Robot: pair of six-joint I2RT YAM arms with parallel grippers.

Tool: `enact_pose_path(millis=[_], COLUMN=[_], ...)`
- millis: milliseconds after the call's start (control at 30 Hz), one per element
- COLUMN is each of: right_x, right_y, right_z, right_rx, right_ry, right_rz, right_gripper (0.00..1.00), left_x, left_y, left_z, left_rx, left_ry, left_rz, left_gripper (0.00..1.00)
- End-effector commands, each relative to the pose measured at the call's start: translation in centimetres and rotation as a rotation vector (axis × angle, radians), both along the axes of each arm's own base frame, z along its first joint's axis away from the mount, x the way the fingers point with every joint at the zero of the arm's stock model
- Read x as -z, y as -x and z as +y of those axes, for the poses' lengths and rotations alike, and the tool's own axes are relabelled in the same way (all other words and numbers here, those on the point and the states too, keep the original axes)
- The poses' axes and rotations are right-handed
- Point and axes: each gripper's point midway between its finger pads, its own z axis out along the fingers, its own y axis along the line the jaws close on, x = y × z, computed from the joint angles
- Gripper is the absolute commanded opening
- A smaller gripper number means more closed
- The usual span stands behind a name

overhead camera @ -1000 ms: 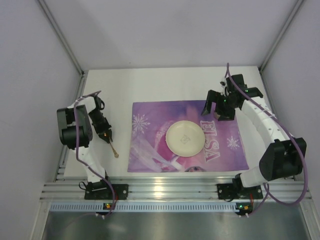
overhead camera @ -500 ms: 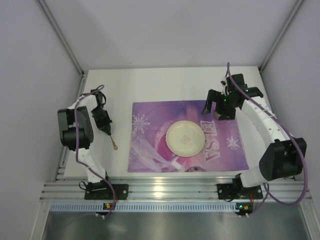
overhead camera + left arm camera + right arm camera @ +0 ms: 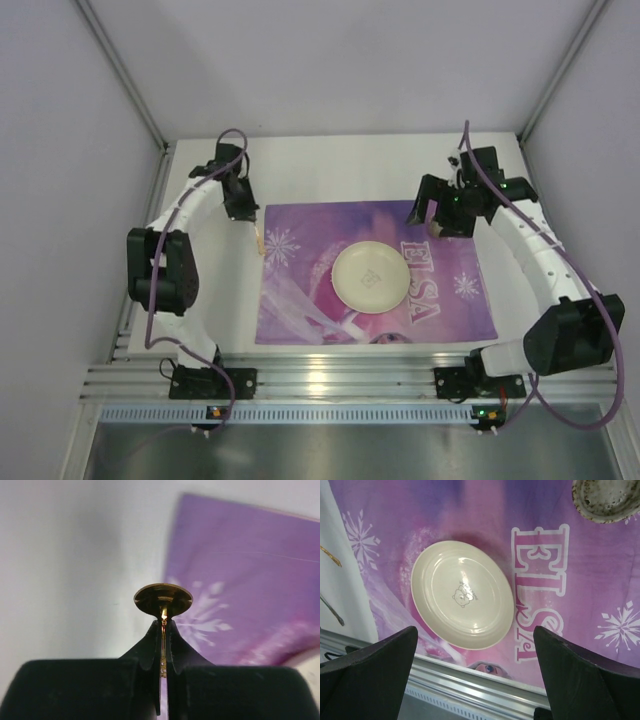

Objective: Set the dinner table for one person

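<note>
Placemat (image 3: 300,300) lies on white dinner table (image 3: 350,165), enclosed by pale walls (image 3: 350,60).

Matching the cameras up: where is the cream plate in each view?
Top external: cream plate centre, on the purple placemat.
Left wrist: not in view.
Right wrist: left of centre, on the placemat.
Shared landmark: the placemat, in all three views.

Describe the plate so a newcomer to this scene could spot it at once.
On the white table lies a purple ELSA placemat. Near its middle sits the round cream plate. Unlike the smaller speckled dish, it carries a tiny bear print.
</note>
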Motion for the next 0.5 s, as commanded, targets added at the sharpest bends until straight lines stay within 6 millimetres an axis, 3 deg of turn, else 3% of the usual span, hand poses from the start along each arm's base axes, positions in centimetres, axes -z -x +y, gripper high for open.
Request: enact_pose_path(millis=[0,33,67,133,167,233,267,300,333,467], right_x=[-4.2,-4.4,-4.6,-5.1,-5.3,-6.0,-6.4,-7.2,-7.8,-9.7], right_y=[-0.2,-0.1,0.0,0.3,0.5,0.8,1.1,1.4,1.6,2.8], right_z=[0.0,0.0,0.0,-0.2,-0.5,-1.5,-2.1,-2.7,-3.7,-5.6], right_rx=[0.025,0.030,0.028,0.034,0.045,0.088,0.114,0.143,0.192,0.280], right_ry=[-0.039,-0.043,-0.044,-0.043,-0.037,-0.008,0.010,0.019,0.042,0.078], right_rz=[-0.113,-0.119,-0.122,-0.136,-0.135,-0.154,-0.155,-0.175,-0.188,-0.228], right_gripper=[1.00,1.00,1.00,1.00,1.00,1.00,1.00,1.00,1.00,1.00], left_x=[-8.2,-8.9,-10.2,-10.8,-11.6,-12.2,-13.3,-12.7,-12.9,-11.7], left_y=[-2.4,-2.4,-2.2,-1.9,-1.6,-1.1,-0.3,0.0,1.3,3.6], left_z=[-7.3,-8.8,-11.5,-14.0,-16.6,-19.6,-22.5,-24.3,-27.2,-34.8], left_rx=[0.093,0.107,0.154,0.158,0.197,0.215,0.265,0.287,0.324,0.390], left_ry=[0.089,0.102,0.121,0.163,0.197,0.260,0.295,0.308,0.341,0.430], left_rz=[-0.223,-0.235,-0.261,-0.259,-0.268,-0.256,-0.270,-0.253,-0.251,-0.214], left_gripper=[0.00,0.00,0.00,0.00,0.00,0.00,0.00,0.00,0.00,0.00])
